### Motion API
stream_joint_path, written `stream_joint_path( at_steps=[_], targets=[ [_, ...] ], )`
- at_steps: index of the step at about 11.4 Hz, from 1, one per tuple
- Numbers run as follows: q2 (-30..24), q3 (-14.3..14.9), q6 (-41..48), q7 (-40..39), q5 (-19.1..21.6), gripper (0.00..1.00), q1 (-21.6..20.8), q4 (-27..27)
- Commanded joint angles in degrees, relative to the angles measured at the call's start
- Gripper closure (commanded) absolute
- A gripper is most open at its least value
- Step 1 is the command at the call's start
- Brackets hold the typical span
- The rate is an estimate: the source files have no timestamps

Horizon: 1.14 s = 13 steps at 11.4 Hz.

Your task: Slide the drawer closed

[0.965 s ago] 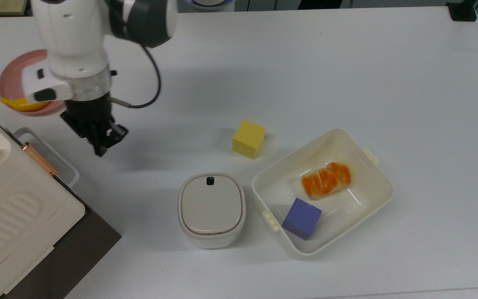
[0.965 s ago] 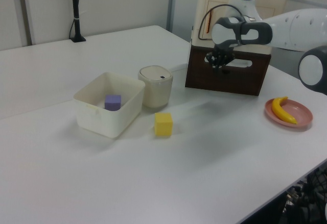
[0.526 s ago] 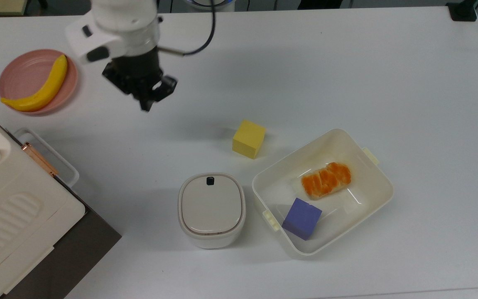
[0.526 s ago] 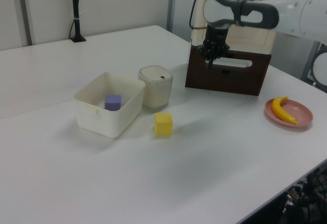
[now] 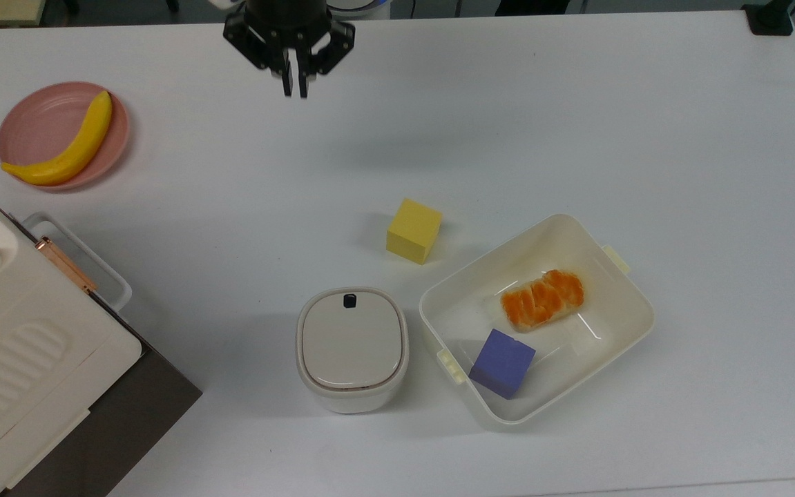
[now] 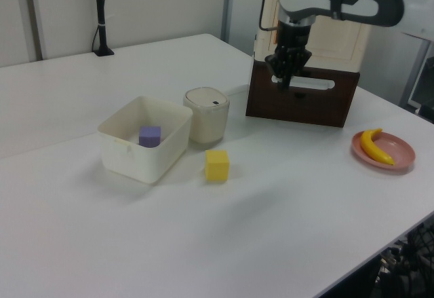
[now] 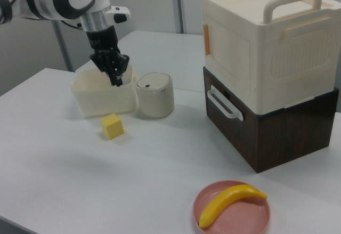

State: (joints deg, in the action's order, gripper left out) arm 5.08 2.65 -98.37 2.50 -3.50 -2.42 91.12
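The cabinet (image 7: 269, 47) is cut off at the top view's left edge, the drawer (image 7: 250, 122) sits under it pushed in with its handle (image 7: 224, 104) sticking out, and well apart from it the gripper (image 5: 294, 88) hangs slightly open, grasping nothing.

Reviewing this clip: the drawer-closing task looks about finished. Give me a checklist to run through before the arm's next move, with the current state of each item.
1. Drawer closed: ok, its dark front sits flush with the cabinet in the right view.
2. Gripper clear of the white handle: ok, well apart from it.
3. Gripper carrying nothing: ok.
4. Table in front of the drawer free: ok, the lidded pot and yellow cube stand apart from it.
5. Banana lying on the pink plate: ok.
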Motion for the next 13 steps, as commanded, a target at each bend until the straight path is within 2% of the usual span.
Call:
stream_joint_path(
  at_steps=[1, 2, 3, 13],
  targets=[
    [-4.64, 0.69, 4.06, -3.47, 1.21, 0.38, -0.04, 3.01],
    [-4.55, 0.69, 4.15, -3.47, 1.21, 0.14, 0.13, 2.57],
    [-4.55, 0.69, 4.16, -3.47, 1.21, 0.0, 0.05, 2.39],
    [-4.37, 0.69, 4.07, -2.94, 0.69, 0.0, -0.13, 2.22]
  ],
)
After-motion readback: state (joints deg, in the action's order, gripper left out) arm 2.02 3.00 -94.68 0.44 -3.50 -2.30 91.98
